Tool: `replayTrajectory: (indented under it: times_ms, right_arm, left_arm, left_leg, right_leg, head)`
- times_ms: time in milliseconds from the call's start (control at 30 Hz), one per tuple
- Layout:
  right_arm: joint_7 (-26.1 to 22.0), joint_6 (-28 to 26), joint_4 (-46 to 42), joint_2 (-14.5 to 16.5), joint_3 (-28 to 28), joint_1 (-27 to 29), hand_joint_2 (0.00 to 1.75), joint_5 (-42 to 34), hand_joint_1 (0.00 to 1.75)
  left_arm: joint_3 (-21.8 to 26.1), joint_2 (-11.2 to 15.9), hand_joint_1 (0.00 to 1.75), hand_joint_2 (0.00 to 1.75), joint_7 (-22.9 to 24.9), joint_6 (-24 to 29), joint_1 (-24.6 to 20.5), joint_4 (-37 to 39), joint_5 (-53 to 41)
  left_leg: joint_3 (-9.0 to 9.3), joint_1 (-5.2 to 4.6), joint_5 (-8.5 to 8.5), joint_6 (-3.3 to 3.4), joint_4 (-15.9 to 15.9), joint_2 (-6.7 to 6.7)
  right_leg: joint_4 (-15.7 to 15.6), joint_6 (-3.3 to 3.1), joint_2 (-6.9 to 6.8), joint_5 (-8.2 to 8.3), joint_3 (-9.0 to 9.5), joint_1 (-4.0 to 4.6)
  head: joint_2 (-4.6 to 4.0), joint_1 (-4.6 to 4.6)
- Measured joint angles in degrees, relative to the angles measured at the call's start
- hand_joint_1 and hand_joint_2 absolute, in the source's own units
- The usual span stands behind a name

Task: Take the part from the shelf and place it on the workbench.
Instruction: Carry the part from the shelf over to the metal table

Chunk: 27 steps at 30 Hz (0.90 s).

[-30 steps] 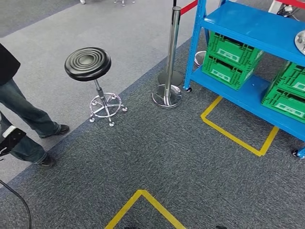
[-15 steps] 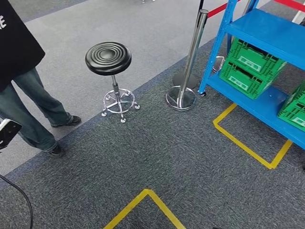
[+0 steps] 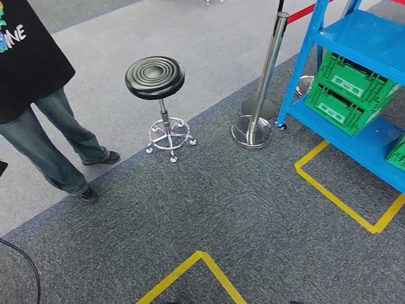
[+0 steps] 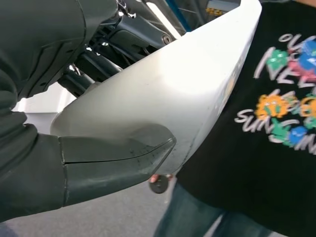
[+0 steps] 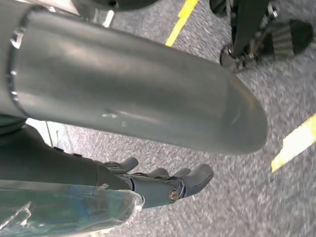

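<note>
Gripping one white part (image 4: pixel 164 94), the left robot hand (image 4: pixel 44 148); right robot hand (image 5: pixel 156 182) is empty.

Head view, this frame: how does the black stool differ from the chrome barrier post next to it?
The stool has a wide round black seat with concentric rings; the barrier post is a slim bare chrome tube leaning across the picture, with a red belt at its top. The stool stands on a splayed chrome base with small casters; the post rises from a solid round disc foot. The stool stands at the edge of the lighter grey carpet, the post on the darker carpet near the blue shelf. Both have shiny chrome stems.
</note>
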Motion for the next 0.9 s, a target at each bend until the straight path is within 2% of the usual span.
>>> replayTrajectory:
  times_ms: [33,67,100,167,200,267,333,367,400,467,500,533,567,633,667,700,800,867,900]
  right_arm:
    - [0.0,0.0,0.0,0.0,0.0,0.0,0.0,0.0,0.0]
    - [0.0,0.0,0.0,0.0,0.0,0.0,0.0,0.0,0.0]
    - [0.0,0.0,0.0,0.0,0.0,0.0,0.0,0.0,0.0]
    - [-0.1,0.0,0.0,0.0,0.0,0.0,0.0,0.0,0.0]
    - [-0.1,0.0,0.0,0.0,0.0,-0.1,0.0,0.0,0.0]
    - [-0.2,0.0,0.0,0.0,0.0,-0.1,0.0,0.0,0.0]
    - [-0.2,0.0,0.0,0.0,0.0,-0.1,0.0,0.0,0.0]
    - [-0.2,0.0,0.0,0.0,0.0,-0.1,0.0,0.0,0.0]
    - [-0.2,0.0,0.0,0.0,0.0,-0.1,0.0,0.1,0.0]
    - [-0.1,0.0,0.0,0.1,0.0,0.0,0.0,0.1,0.0]
    - [-0.1,0.0,0.0,0.1,0.0,0.0,0.0,0.1,0.0]
    - [-0.1,0.0,0.0,0.1,0.0,0.0,0.0,0.1,0.0]
    - [-0.1,0.0,0.0,0.1,0.0,0.0,0.0,0.1,0.0]
    - [-0.1,0.0,0.0,0.0,0.0,0.0,0.0,0.2,0.0]
    - [-0.1,0.0,0.0,0.0,0.0,-0.1,0.0,0.2,0.0]
    - [-0.1,0.0,0.0,0.0,0.0,-0.1,0.0,0.2,0.0]
    - [0.0,0.0,0.0,0.1,0.0,-0.1,0.0,0.2,0.0]
    - [-0.1,0.0,0.0,0.1,0.0,-0.1,0.0,0.3,0.0]
    - [-0.1,0.0,0.0,0.1,0.0,-0.1,0.0,0.4,0.0]
  left_arm:
    - [0.0,0.0,1.75,1.75,0.0,0.0,0.1,0.1,0.0]
    - [0.1,0.0,1.75,1.75,-0.1,0.0,0.1,0.1,0.0]
    - [0.2,0.0,1.75,1.75,-0.1,0.0,0.0,0.2,0.1]
    - [0.4,0.0,1.75,1.75,-0.2,0.0,-0.3,0.2,0.2]
    - [0.5,0.0,1.75,1.75,-0.2,0.0,-0.4,0.2,0.2]
    - [0.5,0.1,1.75,1.75,-0.2,-0.1,-0.5,0.2,0.2]
    - [0.7,0.1,1.75,1.75,-0.2,-0.3,-0.6,0.2,0.2]
    - [0.8,0.2,1.75,1.75,-0.3,-0.3,-0.7,0.2,0.2]
    - [0.9,0.1,1.75,1.75,-0.3,-0.4,-0.8,0.3,0.2]
    - [0.9,0.0,1.75,1.75,-0.3,-0.5,-0.9,0.4,0.2]
    - [0.9,0.0,1.75,1.75,-0.3,-0.6,-0.9,0.5,0.2]
    - [0.9,-0.1,1.75,1.75,-0.3,-0.7,-0.9,0.6,0.2]
    - [0.9,-0.1,1.75,1.75,-0.3,-0.8,-0.9,0.7,0.2]
    - [0.9,-0.2,1.75,1.75,-0.3,-0.8,-0.9,0.7,0.2]
    - [0.9,-0.2,1.75,1.75,-0.3,-0.8,-1.0,0.7,0.2]
    - [1.0,-0.3,1.75,1.75,-0.4,-0.8,-1.0,0.8,0.2]
    - [1.0,-0.3,1.75,1.75,-0.5,-0.8,-1.0,0.9,0.2]
    - [1.1,-0.1,1.75,1.75,-0.5,-0.8,-1.2,1.0,0.2]
    - [1.1,-0.1,1.75,1.75,-0.6,-0.8,-1.4,1.1,0.2]
  left_leg:
    - [0.16,0.04,0.89,-0.06,-0.4,0.1]
    - [1.45,0.06,2.66,-0.06,-2.9,0.31]
    - [3.47,0.06,4.72,0.0,-6.8,0.87]
    - [6.95,-0.23,6.92,0.36,-13.4,2.05]
    - [7.68,-0.4,7.04,0.69,-14.9,2.38]
    - [7.66,-0.59,6.81,1.53,-15.4,1.95]
    - [7.67,-0.48,6.98,2.32,-15.6,1.49]
    - [7.7,-0.39,7.09,2.72,-15.8,1.29]
    - [7.69,-0.37,7.12,3.01,-15.8,1.1]
    - [7.62,-0.5,7.11,3.29,-15.8,0.6]
    - [7.61,-0.56,7.1,3.31,-15.8,0.31]
    - [7.65,-0.6,7.1,3.3,-15.8,0.0]
    - [7.72,-0.62,7.08,3.28,-15.8,-0.31]
    - [7.86,-0.67,7.0,3.12,-15.7,-0.89]
    - [7.81,-0.72,6.98,2.93,-15.6,-1.18]
    - [7.67,-0.72,7.03,2.65,-15.6,-1.44]
    - [7.3,-0.45,7.17,1.66,-15.5,-1.92]
    - [6.46,-0.31,5.69,1.12,-13.5,-1.31]
    - [5.32,-0.23,4.16,0.87,-11.0,-0.82]
  right_leg:
    - [0.0,0.05,-0.3,-0.05,0.05,0.01]
    - [0.0,0.16,-0.59,-0.13,0.16,0.0]
    - [0.0,0.33,-0.86,-0.25,0.3,0.02]
    - [0.2,0.84,-1.32,-0.55,0.41,0.31]
    - [0.3,1.1,-1.56,-0.66,0.39,0.46]
    - [0.3,1.61,-2.14,-0.78,0.39,0.54]
    - [1.3,2.23,-1.75,-1.75,-0.09,0.41]
    - [3.2,2.46,-1.19,-3.02,-1.02,0.35]
    - [6.5,2.61,-0.5,-4.77,-2.6,0.29]
    - [14.2,2.67,0.11,-8.01,-6.44,0.25]
    - [16.6,2.66,0.2,-8.48,-7.77,0.25]
    - [16.9,2.59,0.24,-7.78,-8.11,0.25]
    - [14.8,2.43,0.33,-6.04,-7.33,0.25]
    - [6.9,1.93,1.28,-1.85,-3.77,0.22]
    - [3.5,1.72,1.82,-0.63,-2.1,0.17]
    - [1.5,1.57,2.27,-0.15,-1.08,0.17]
    - [0.4,1.05,2.03,-0.07,-0.49,0.27]
    - [0.0,0.43,1.49,0.2,-0.25,0.1]
    - [-0.1,0.19,1.17,0.27,-0.14,0.03]
  head:
    - [-0.01,0.0]
    - [-0.01,0.0]
    - [0.0,-0.01]
    - [0.01,0.03]
    - [0.01,0.08]
    - [0.01,0.2]
    - [-0.01,0.27]
    - [-0.01,0.36]
    - [-0.01,0.44]
    - [0.01,0.54]
    - [0.0,0.55]
    - [0.0,0.55]
    - [0.0,0.55]
    - [0.01,0.55]
    - [0.01,0.52]
    - [0.01,0.5]
    - [0.0,0.5]
    - [0.0,0.33]
    - [0.01,0.24]
